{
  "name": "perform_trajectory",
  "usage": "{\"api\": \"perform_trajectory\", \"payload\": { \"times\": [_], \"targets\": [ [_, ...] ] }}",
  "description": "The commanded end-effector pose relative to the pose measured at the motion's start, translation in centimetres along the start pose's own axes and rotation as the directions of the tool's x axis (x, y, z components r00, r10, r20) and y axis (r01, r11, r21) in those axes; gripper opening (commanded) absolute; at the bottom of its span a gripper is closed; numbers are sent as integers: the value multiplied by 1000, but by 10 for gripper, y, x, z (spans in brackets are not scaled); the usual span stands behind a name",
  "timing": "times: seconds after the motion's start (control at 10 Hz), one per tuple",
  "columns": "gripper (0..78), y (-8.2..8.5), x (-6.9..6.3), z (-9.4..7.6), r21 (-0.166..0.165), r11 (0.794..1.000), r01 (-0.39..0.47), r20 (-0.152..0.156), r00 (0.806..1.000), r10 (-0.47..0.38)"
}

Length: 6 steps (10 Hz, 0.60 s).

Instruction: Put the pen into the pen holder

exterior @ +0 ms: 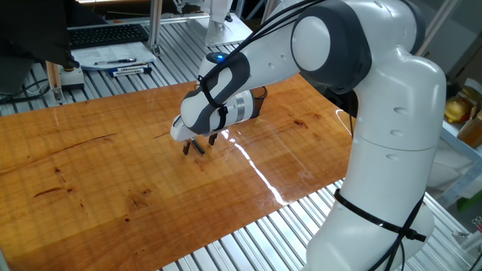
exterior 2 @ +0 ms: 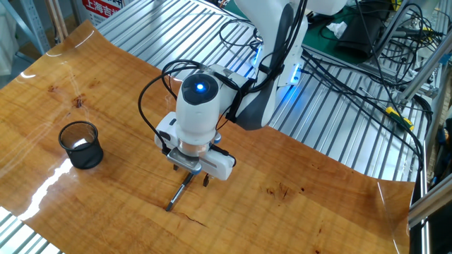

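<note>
The robot's two-finger hand [exterior 2: 191, 176] points straight down at the glossy brown wooden surface [exterior 2: 106, 197], its short dark fingertips [exterior 2: 205, 180] spread apart on either side of the thin black pen [exterior 2: 179, 195]. The jaws stand open and hold nothing; the tips are low, at or just above the wood, with the upper end of the pen between them. In the other fixed view the same hand [exterior: 197, 143] appears as two dark prongs under the white wrist, and the pen [exterior: 198, 147] shows only as a short dark stroke between them, so from there I cannot tell whether the fingers touch it.

The pen lies flat on the wood, its free end slanting away from the hand toward the near edge of the surface. A blue light [exterior 2: 200, 86] glows on top of the white wrist housing just above the hand, and a black cable [exterior 2: 152, 88] loops around that housing.

The small black wire-mesh cylindrical pen holder [exterior 2: 81, 144] stands upright, well apart from the hand, to its left in the view that shows the blue light. Its see-through sides show something pale at the bottom; what it is cannot be made out.

Beyond the wooden surface, farther from the hand, lies a ribbed metal table top [exterior 2: 339, 120] crossed by bundles of black cables [exterior 2: 353, 77].
</note>
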State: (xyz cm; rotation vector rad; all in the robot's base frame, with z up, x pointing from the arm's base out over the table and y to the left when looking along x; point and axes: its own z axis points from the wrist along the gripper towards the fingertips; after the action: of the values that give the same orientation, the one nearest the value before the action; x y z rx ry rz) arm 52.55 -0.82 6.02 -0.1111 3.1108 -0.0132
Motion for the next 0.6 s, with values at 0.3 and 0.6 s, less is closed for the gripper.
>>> {"api": "perform_trajectory", "payload": {
  "times": [0.3, 0.6],
  "targets": [
    [774, 0, -2, 2, 0, 1000, 6, 0, 1000, -6],
    [774, 0, -2, 2, 1, 1000, 7, 0, 1000, -7]
  ]
}}
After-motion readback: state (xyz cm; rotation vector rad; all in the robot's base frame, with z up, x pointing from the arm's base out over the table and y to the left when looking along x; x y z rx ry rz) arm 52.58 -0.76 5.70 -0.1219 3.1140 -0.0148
